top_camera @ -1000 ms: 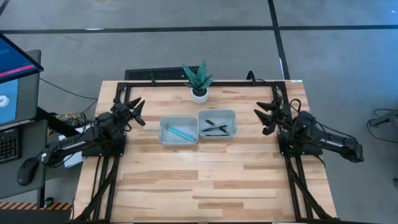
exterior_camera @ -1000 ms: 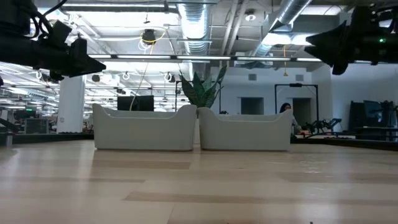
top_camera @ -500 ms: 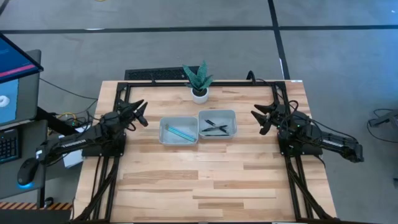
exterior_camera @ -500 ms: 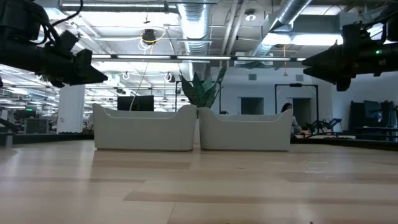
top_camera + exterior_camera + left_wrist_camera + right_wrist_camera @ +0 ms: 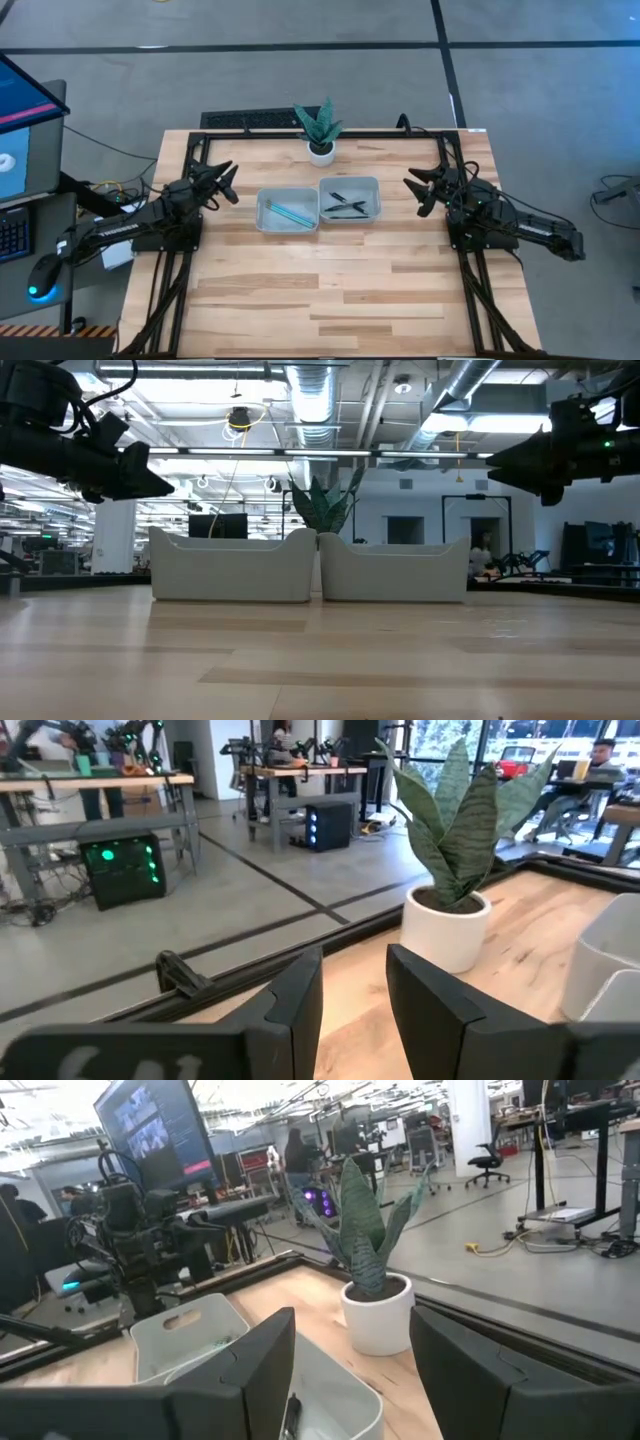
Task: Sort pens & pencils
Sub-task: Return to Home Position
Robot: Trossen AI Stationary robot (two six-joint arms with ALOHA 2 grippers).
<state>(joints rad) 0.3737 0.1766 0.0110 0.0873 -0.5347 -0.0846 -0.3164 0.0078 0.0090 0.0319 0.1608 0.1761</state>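
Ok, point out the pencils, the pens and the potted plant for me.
pencils (image 5: 289, 213): high view, the middle of the light teal sticks.
pens (image 5: 345, 206): high view, the middle of the dark sticks.
potted plant (image 5: 321, 153): high view, its white pot.

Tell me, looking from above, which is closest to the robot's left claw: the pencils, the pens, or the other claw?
Starting from the left gripper:
1. The pencils, in the left bin.
2. The pens, in the right bin.
3. The right gripper, far over on the right side.
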